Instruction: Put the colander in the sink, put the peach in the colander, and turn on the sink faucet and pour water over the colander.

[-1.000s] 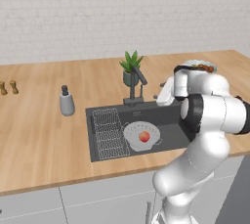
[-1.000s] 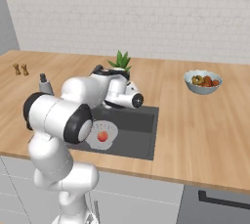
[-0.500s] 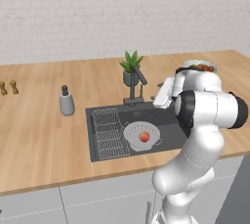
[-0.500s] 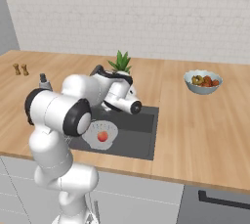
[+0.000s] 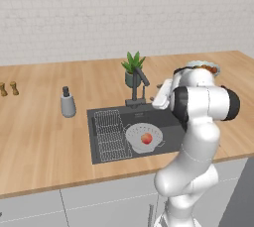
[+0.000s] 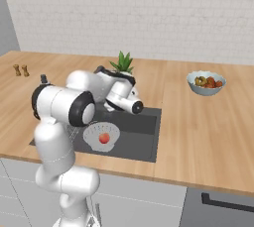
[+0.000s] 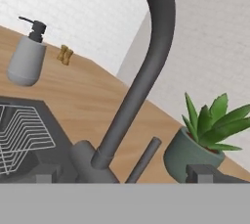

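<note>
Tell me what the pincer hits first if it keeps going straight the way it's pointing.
Most likely the faucet: its stem base and thin lever stand between the open pincer's tips, dead ahead. Depth is hard to judge, though.

A: From the left base camera, is the gripper visible?
B: Partly; the arm's white forearm and dark elbow cover the sink's right end and most of the fruit bowl.
A: And from the right?
B: The arm hides the sink faucet apart from a dark sliver, plus the basin's left half.
A: The hand camera?
B: Just ahead of the fingertips, the faucet's spout runs off the top edge. The wire rack is cut at the left, and the items beyond are a grey soap dispenser and small wooden shakers.
</note>
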Controlling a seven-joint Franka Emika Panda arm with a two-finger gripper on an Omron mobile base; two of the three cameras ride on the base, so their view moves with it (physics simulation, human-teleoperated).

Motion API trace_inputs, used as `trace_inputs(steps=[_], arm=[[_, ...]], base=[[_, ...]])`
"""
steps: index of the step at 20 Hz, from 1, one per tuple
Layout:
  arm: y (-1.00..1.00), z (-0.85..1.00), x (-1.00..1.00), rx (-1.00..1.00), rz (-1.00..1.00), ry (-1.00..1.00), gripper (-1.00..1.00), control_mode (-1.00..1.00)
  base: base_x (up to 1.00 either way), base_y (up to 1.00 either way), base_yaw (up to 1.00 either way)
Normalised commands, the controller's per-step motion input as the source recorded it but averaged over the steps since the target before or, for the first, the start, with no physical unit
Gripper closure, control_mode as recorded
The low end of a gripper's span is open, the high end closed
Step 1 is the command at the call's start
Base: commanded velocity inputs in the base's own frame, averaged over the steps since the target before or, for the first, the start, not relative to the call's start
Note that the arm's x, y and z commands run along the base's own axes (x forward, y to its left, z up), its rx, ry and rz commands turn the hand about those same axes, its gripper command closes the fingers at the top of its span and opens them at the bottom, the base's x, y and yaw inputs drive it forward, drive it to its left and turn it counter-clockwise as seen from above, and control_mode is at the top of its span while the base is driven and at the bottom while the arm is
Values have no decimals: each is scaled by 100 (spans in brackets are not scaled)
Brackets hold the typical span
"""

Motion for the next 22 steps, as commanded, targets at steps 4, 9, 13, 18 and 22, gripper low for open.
trace_inputs(steps=[4, 9, 13, 18, 22], arm=[[-1, -9, 34, 0, 2, 0, -100, -100], [8, -11, 24, 0, 2, -1, -100, -100], [14, -1, 25, 0, 0, 0, -100, -100], [13, 0, 39, 0, 0, -2, -100, -100], [17, -8, 37, 0, 0, 0, -100, -100]], base=[[0, 0, 0], [0, 0, 0], [0, 0, 0], [0, 0, 0], [0, 0, 0]])
